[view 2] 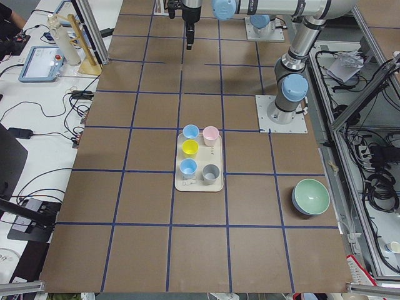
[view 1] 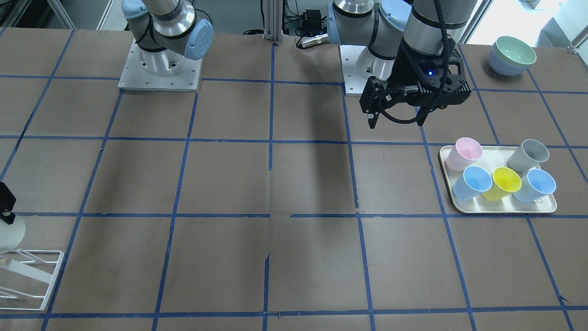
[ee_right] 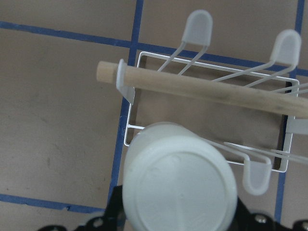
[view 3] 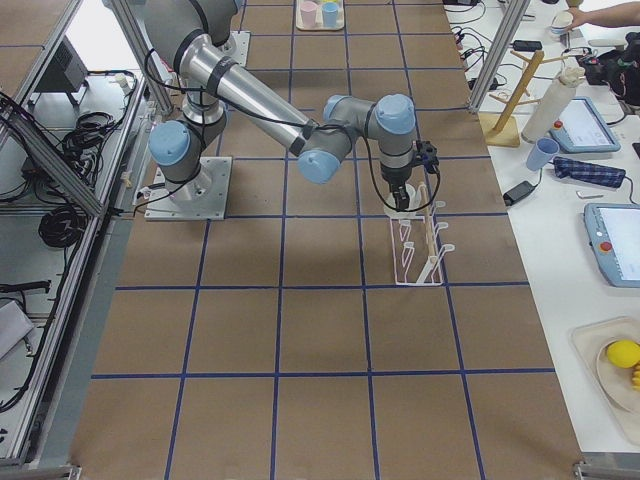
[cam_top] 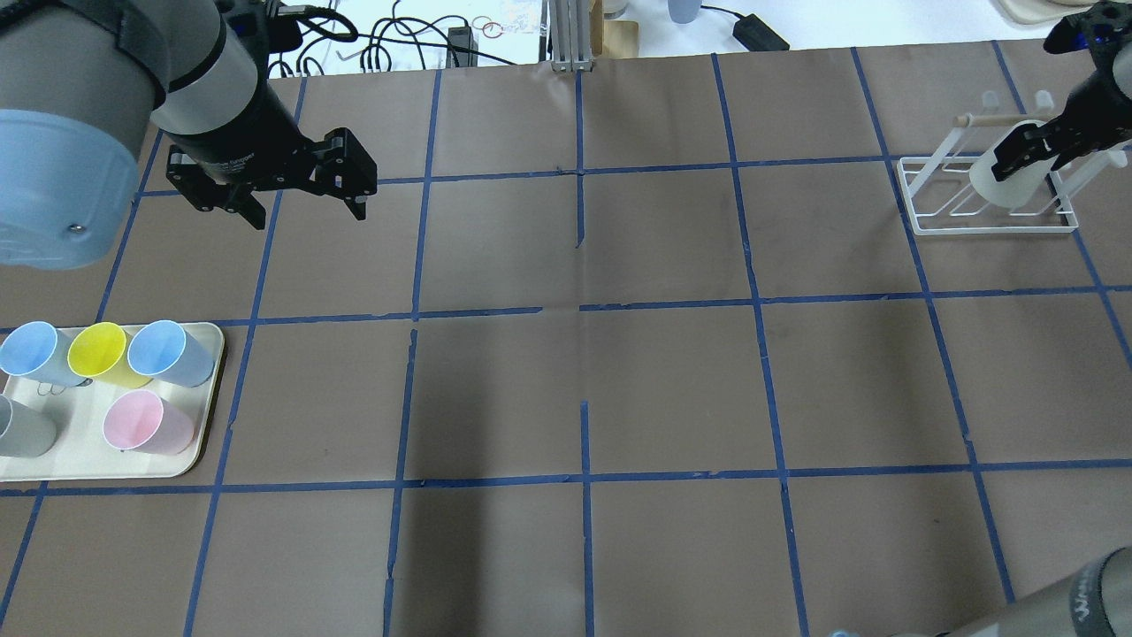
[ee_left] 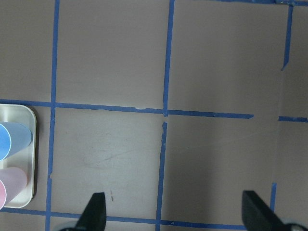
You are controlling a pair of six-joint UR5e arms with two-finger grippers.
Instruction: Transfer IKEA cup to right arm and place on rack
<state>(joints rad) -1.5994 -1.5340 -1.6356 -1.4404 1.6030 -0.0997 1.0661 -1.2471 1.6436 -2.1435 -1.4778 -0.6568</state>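
Note:
The cream-white IKEA cup (cam_top: 1004,181) is held upside down in my right gripper (cam_top: 1030,155), whose fingers are shut on its sides. It hangs over the white wire rack (cam_top: 937,221) at the far right of the table. In the right wrist view the cup's base (ee_right: 178,192) faces the camera, just in front of the rack's wooden bar (ee_right: 202,89) and next to a white rod tip (ee_right: 255,175). I cannot tell whether the cup sits on a rod. My left gripper (cam_top: 308,212) is open and empty, above the bare table, far from the cup.
A cream tray (cam_top: 199,447) at the left edge holds two blue cups, a yellow cup (cam_top: 97,349), a pink cup (cam_top: 141,423) and a grey cup (cam_top: 22,429). Stacked bowls (view 1: 512,55) stand near the left arm's base.

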